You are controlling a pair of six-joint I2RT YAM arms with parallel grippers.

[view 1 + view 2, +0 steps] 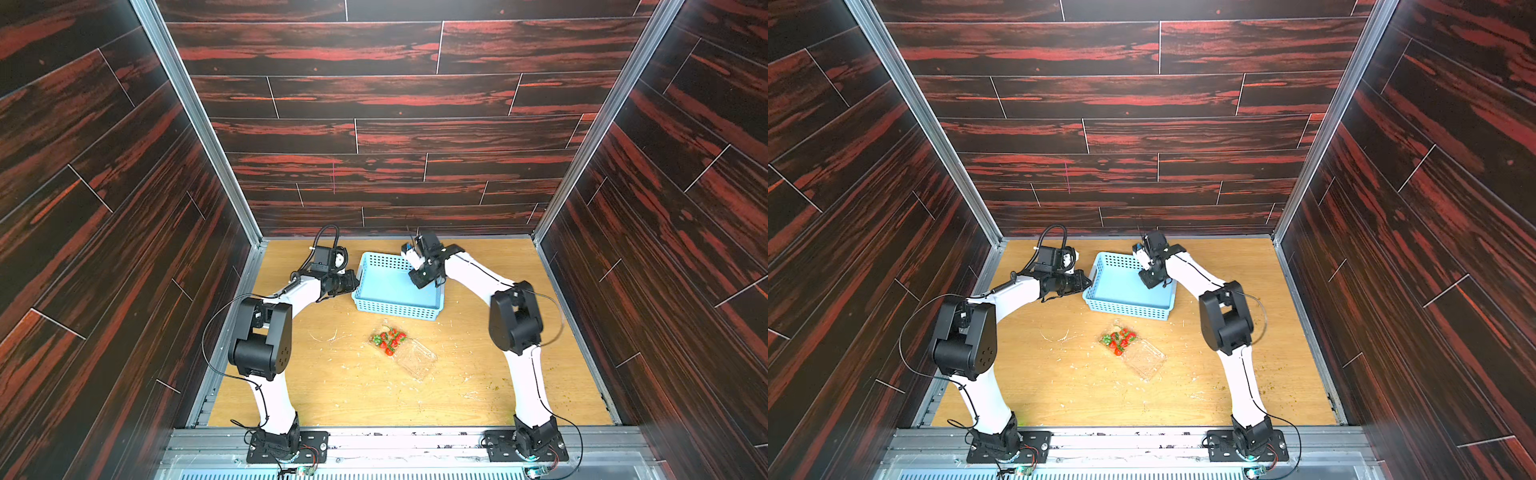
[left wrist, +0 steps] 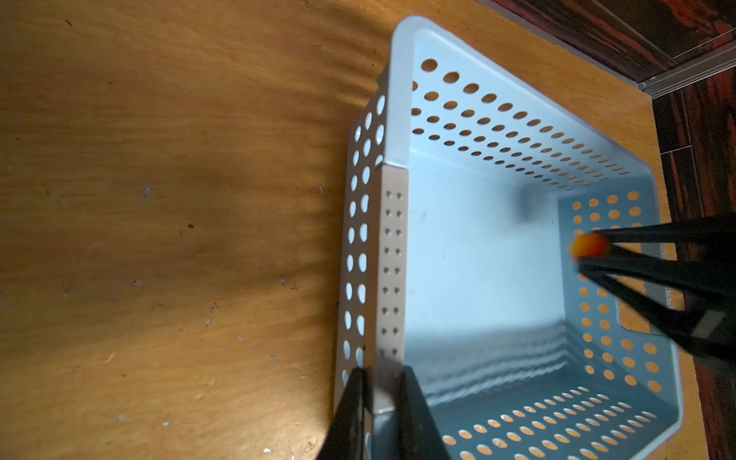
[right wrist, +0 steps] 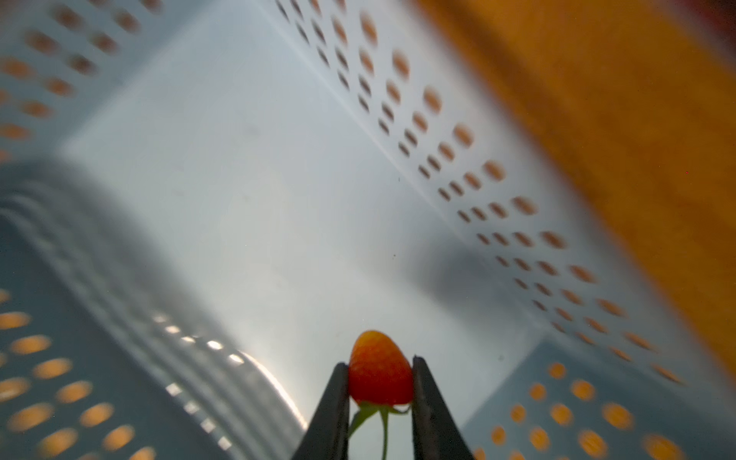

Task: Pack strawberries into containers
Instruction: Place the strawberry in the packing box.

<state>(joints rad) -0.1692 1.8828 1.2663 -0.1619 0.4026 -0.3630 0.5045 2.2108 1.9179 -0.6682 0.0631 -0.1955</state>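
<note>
Right hand (image 3: 380, 378): closed on one strawberry (image 3: 380, 368), tip leading, inside the basket (image 1: 397, 309).
Left hand (image 2: 382, 376): clamped on the basket's wall.
Clamshell (image 1: 417, 358): on the worktop (image 1: 332, 395), 6 o'clock from the right hand (the nearer one, I judge); berries (image 1: 390, 340) in its 11 o'clock half.

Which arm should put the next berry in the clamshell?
Right. The right tool pinches a strawberry over the basket floor; the left tool is clamped on the basket rim, no berry. The clamshell lies open.
</note>
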